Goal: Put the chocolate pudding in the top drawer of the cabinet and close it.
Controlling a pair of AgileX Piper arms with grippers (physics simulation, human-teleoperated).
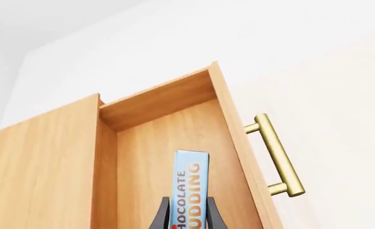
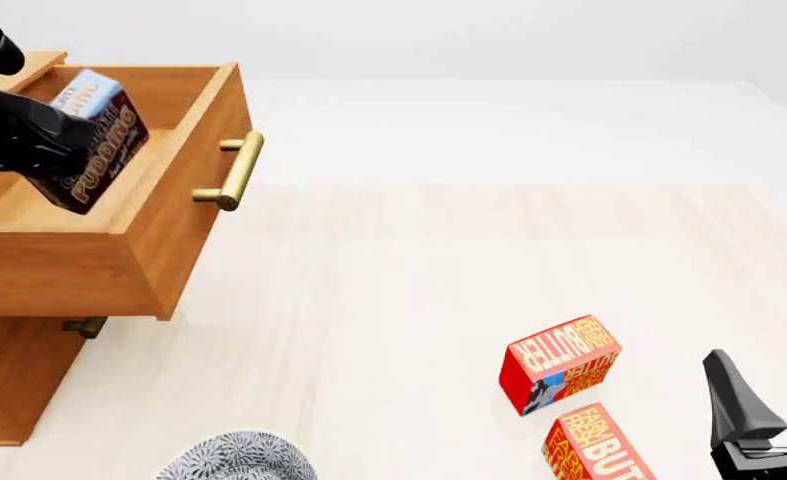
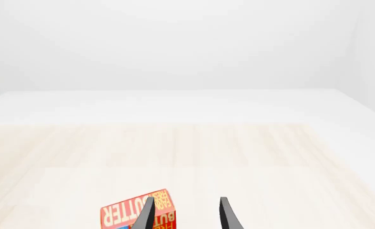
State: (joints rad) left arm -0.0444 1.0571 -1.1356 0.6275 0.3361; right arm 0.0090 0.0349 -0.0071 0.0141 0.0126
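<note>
Your chocolate pudding [image 2: 97, 138] sits in the upper left of the front view, tilted, held above the open cavity of the top drawer [image 2: 166, 230]. Your left pincer [image 1: 188, 214] is clamped on it: in the left wrist view the two dark fingers [image 1: 160, 215] press against either flat side of the box, whose blue edge and "CHOCOLATE PUDDING" lettering stand up between them, with the drawer's wooden floor and walls behind. The drawer is pulled well out of the cabinet [image 2: 13, 380], and its brass bar handle [image 2: 233, 172] juts toward the middle of the front view. A second brass handle [image 2: 84, 326] peeks out under the open drawer at the left edge.

Out on the pale desk [image 2: 407, 300], well apart from the cabinet, two red butter boxes lie at the lower right of the front view: one [image 2: 560, 362] higher up, the other [image 2: 593, 445] just below it and cut off by the bottom edge. Your right pincer [image 2: 769, 395] stands at the lower right corner, its jaws parted with nothing between them; in the right wrist view its tips frame bare desk, with a butter box beside one finger. A grey patterned bowl [image 2: 240, 458] shows at the bottom edge, left of centre.
</note>
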